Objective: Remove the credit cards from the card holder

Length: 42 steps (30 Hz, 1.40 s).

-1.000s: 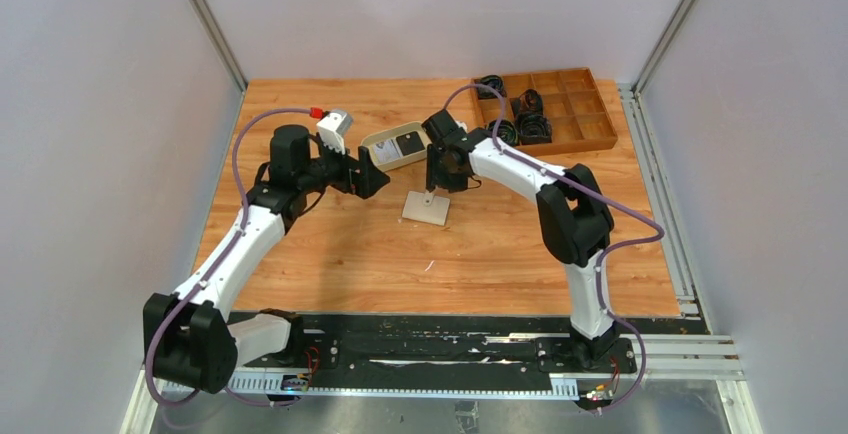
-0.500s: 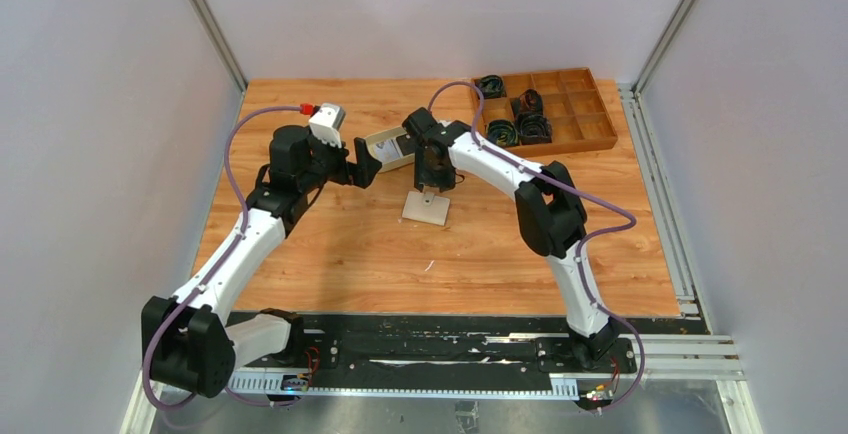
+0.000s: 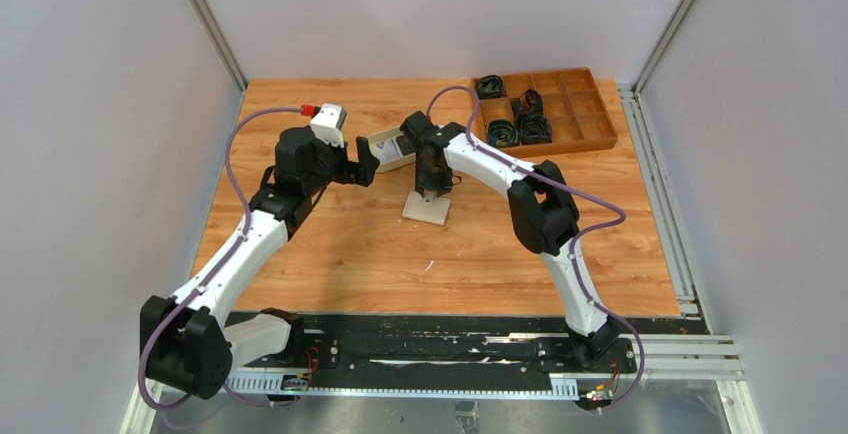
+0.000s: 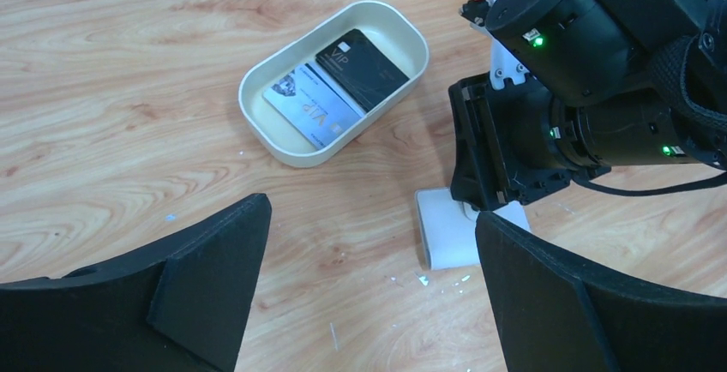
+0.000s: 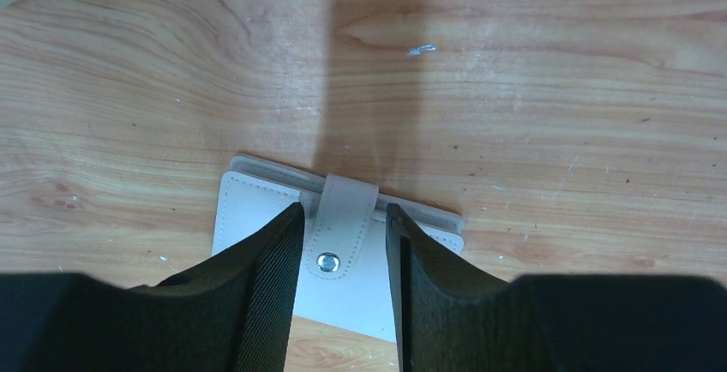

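Note:
The cream card holder [image 3: 427,208] lies shut on the wooden table, its snap tab [image 5: 346,218] fastened. My right gripper [image 3: 430,192] points straight down over it. Its jaws [image 5: 343,211] stand a little apart on either side of the tab, gripping nothing. My left gripper [image 3: 366,162] hangs wide open just left of it, and its view shows the card holder [image 4: 446,233] partly under the right wrist. Two credit cards, a black one [image 4: 362,68] and a light grey one [image 4: 310,106], lie in the oval beige tray [image 4: 257,128].
The oval tray [image 3: 383,140] sits just behind both grippers. A brown wooden compartment box [image 3: 590,119] holding black coiled cables stands at the back right. Grey walls close in the table on the left, right and back.
The right arm swung its elbow left while its gripper stayed over the card holder and its jaws narrowed around the tab. The left gripper shifted slightly and stayed open.

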Each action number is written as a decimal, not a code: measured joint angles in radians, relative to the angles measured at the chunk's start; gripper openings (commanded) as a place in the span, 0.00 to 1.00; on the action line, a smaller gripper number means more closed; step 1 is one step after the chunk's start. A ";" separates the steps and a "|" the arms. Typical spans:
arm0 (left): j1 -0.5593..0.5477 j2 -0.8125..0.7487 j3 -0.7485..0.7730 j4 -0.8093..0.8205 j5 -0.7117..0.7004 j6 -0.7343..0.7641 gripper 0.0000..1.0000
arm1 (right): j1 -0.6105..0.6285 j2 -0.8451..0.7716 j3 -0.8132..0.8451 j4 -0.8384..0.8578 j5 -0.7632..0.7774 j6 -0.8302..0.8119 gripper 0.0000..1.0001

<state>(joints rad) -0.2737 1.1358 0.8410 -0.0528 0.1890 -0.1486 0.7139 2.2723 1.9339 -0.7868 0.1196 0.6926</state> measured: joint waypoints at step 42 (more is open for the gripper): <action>-0.063 0.074 -0.378 0.730 -0.195 -0.001 1.00 | -0.293 -0.542 -1.059 0.826 -0.468 0.607 0.00</action>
<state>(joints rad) -0.3363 1.2098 0.4625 0.6773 -0.0059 -0.1493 0.4206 1.7298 0.8749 0.0391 -0.3489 1.2995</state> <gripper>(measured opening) 0.997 0.018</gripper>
